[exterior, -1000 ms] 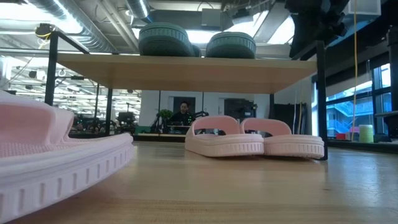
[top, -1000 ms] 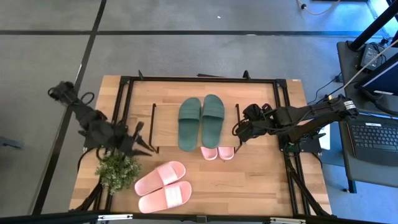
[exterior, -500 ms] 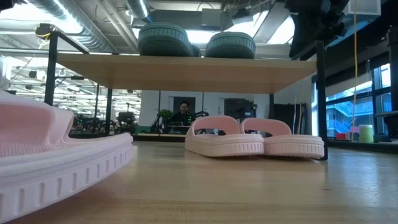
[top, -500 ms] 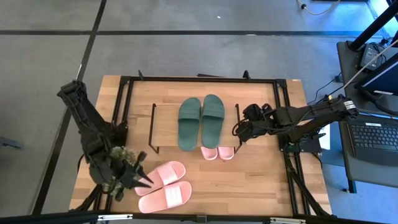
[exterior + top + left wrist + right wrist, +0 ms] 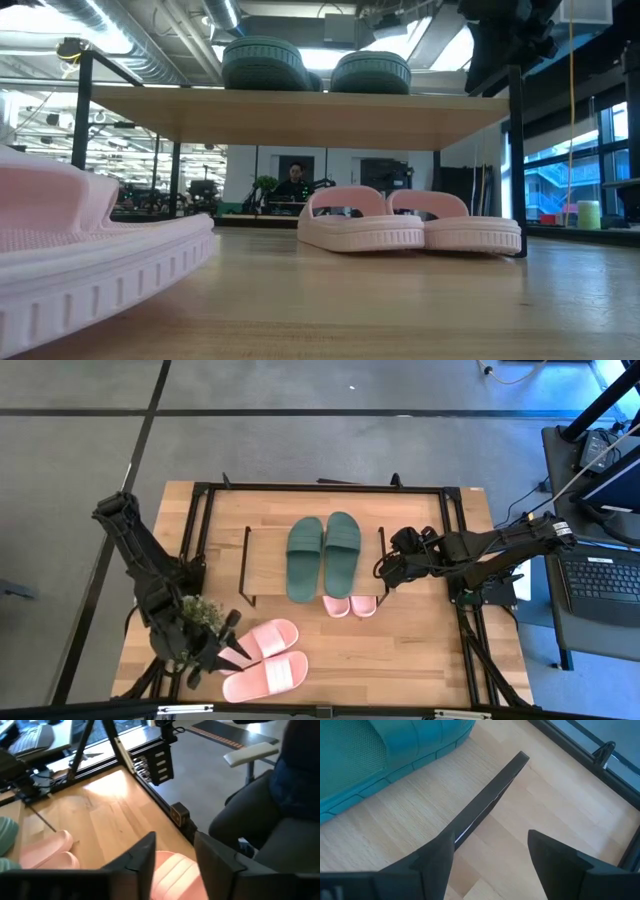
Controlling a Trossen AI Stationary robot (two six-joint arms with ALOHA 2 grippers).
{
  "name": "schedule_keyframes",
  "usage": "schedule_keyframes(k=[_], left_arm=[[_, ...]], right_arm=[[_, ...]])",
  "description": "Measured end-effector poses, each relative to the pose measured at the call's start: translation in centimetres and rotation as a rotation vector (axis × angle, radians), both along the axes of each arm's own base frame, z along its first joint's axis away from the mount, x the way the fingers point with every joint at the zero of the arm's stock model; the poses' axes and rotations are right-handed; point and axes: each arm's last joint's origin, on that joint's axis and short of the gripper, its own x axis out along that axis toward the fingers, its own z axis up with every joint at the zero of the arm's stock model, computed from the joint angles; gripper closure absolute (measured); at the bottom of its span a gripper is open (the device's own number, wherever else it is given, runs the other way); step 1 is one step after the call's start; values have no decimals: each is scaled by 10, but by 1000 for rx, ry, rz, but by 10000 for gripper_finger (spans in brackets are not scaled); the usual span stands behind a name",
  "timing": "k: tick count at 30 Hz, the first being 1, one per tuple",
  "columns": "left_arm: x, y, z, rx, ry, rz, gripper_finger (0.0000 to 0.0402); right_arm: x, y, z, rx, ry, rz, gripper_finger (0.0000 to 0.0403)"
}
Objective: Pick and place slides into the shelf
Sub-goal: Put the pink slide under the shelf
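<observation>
Left claw [image 5: 226, 651] is well above the desk's [image 5: 400, 650] front-left area, fingers spread apart, holding nothing. It points at the heel end of the loose pink slide pair [image 5: 264, 660] by the front edge. In the left wrist view the two fingers [image 5: 142, 857] straddle the ribbed strap of one pink slide [image 5: 172, 872]; no contact visible.

Small potted plant [image 5: 200, 612] sits just behind the left claw, partly covered by the arm.

Right claw [image 5: 384, 572] hangs at the right end of the shelf [image 5: 265, 565], fingers open, empty. The right wrist view shows its fingers [image 5: 435, 857] either side of a thin black shelf bar [image 5: 490, 800], with a dark green slide's edge [image 5: 380, 750] close by on the plank.

Shelf stands mid-desk, nearer the back edge than the front. Dark green pair [image 5: 323, 554] lies side by side on the shelf top, near its middle. Second pink pair [image 5: 349, 605] is tucked under the shelf at its front-right corner; only the ends stick out from above. The low view confirms this: the pink pair [image 5: 410, 225] rests on the desk under the plank [image 5: 300, 115], green pair [image 5: 315, 65] on top, and the loose pink slide [image 5: 90, 250] is large at the near left.

A person [image 5: 293, 183] sits far back in the room beyond the desk. Another seated person's leg [image 5: 260, 820] shows off the desk's front edge in the left wrist view.
</observation>
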Motion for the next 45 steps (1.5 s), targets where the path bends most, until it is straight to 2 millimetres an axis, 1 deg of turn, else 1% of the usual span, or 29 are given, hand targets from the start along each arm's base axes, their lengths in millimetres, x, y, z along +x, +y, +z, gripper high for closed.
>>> schedule_keyframes(k=[4, 7, 11, 15, 20, 25, 29, 35, 38, 41, 43, 45], left_arm=[[4, 3, 0, -1, 9, -4, 211], [6, 5, 0, -4, 13, 5, 175], [5, 3, -1, -58, 56, -50, 153], [5, 1, 0, -94, 72, -94, 150], [3, 0, 0, -93, 73, -108, 150], [3, -1, -1, 11, 10, -97, 150], [2, -13, -13, 178, -35, -81, 150], [2, -30, -34, 245, -3, -58, 150], [8, -31, -42, 284, -1, -19, 150], [21, -26, -48, 303, 19, 36, 150], [29, -23, -53, 269, 64, 42, 150], [36, -22, -58, 214, 132, -6, 150]], right_arm=[[0, 0, 0, 0, 0, 0, 150], [0, 0, 0, 0, 0, 0, 150], [0, 0, 0, 0, 0, 0, 150], [0, 0, 0, 0, 0, 0, 150], [0, 0, 0, 2, -4, -3, 150], [1, 0, 0, 4, -10, -4, 150], [1, 0, 0, 6, -19, -5, 150], [2, 0, 1, 7, -24, -6, 150], [2, -1, 1, 7, -24, -10, 150], [2, -1, 1, 7, -24, -11, 150], [2, -1, 1, 7, -24, -11, 150], [2, -1, 1, 7, -24, -11, 150]])
